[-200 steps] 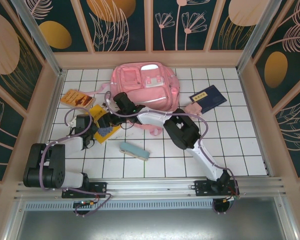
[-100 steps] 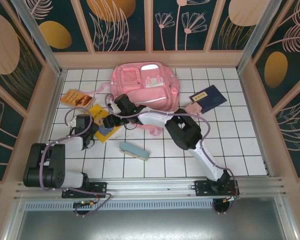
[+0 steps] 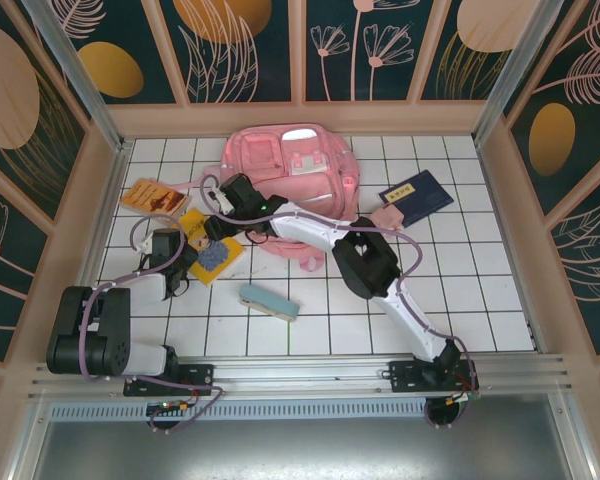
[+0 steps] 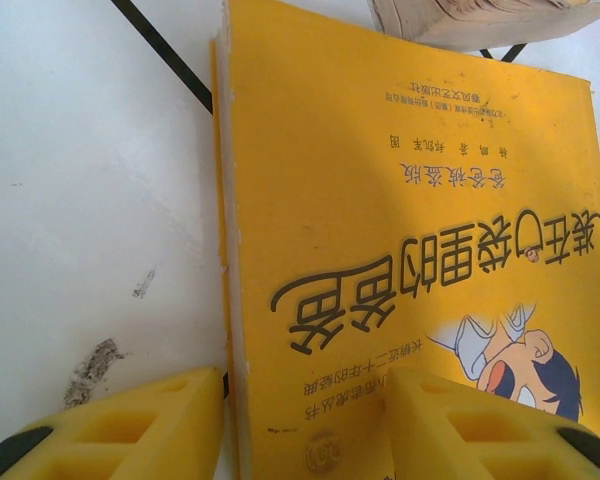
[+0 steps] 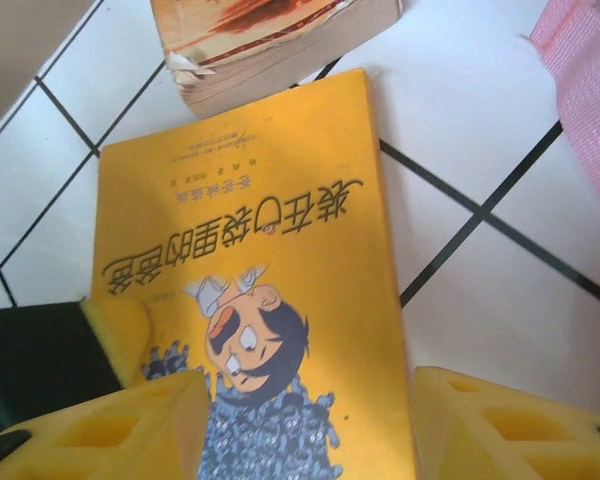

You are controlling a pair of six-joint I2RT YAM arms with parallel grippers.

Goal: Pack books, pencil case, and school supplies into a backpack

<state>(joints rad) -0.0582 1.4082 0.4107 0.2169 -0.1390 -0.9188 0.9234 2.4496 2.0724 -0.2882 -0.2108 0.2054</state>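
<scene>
The left arm (image 3: 140, 288) and right arm (image 3: 412, 320) have white links, chunky black joints and looping lilac cables (image 3: 133, 238). The left end effector (image 4: 305, 430) and right end effector (image 5: 310, 430) bear blocky yellow fingers (image 4: 450, 420), black-tipped.

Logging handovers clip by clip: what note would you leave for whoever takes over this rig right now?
Left gripper: open, straddling the yellow book's edge.
Right gripper: open, over the same book.
Things: orange book, navy book, pencil case and small pink item lie on the table; backpack at the back.
Done: nothing visibly packed.
Left: pack everything.
</scene>
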